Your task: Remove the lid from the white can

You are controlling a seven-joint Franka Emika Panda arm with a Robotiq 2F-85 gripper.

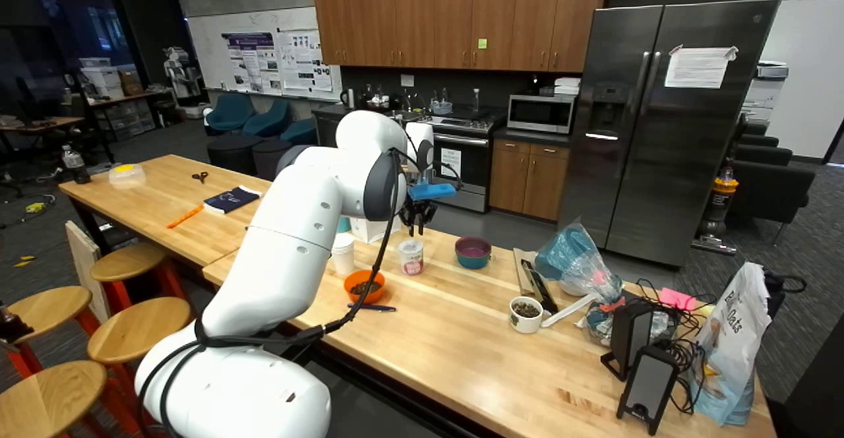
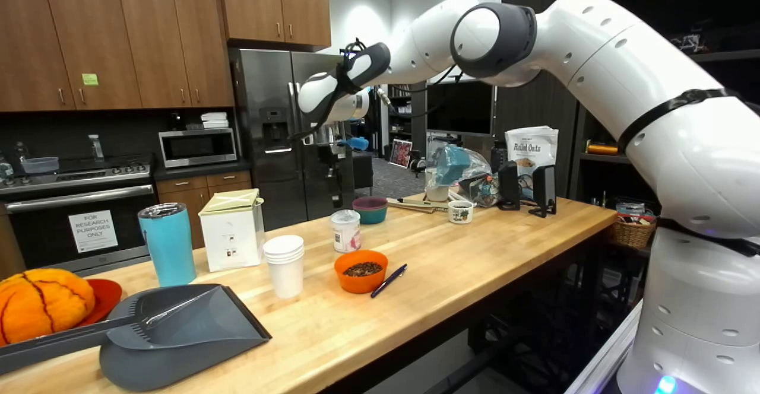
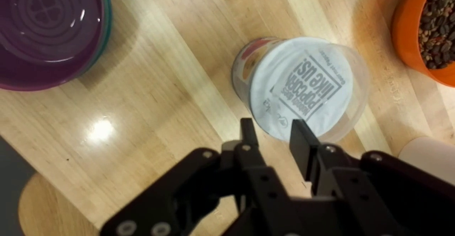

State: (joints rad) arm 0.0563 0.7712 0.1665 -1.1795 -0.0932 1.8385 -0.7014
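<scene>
Closest to the wrist camera, the black hand (image 3: 272, 123) has its two fingers a little apart, slack, with nothing gripped between them. It hangs tips-down above the white can (image 1: 411, 258), apart from it in both exterior views. The can stands upright on the table (image 1: 455, 319), between a purple bowl (image 3: 49, 26) with teal round its outside and an orange bowl (image 3: 408, 30) of brown bits. On the can, the clear lid (image 3: 357, 90) sits askew, jutting past the white printed top on the side toward the orange bowl. In an exterior view, a dark pen (image 2: 389, 281) lies just beside the orange bowl, and a stack of white paper cups (image 2: 285, 269) stands near it. Near the cups are a white box (image 2: 230, 234) and a blue tumbler (image 2: 167, 245), with a grey dustpan (image 2: 196, 323) closer to the camera. Farther along the table, past the purple bowl, stands a small white cup (image 1: 526, 324), also holding brown bits. Beyond that come two black speakers (image 1: 649, 385) and a bag of rolled oats (image 1: 728, 352) near the table's end.
</scene>
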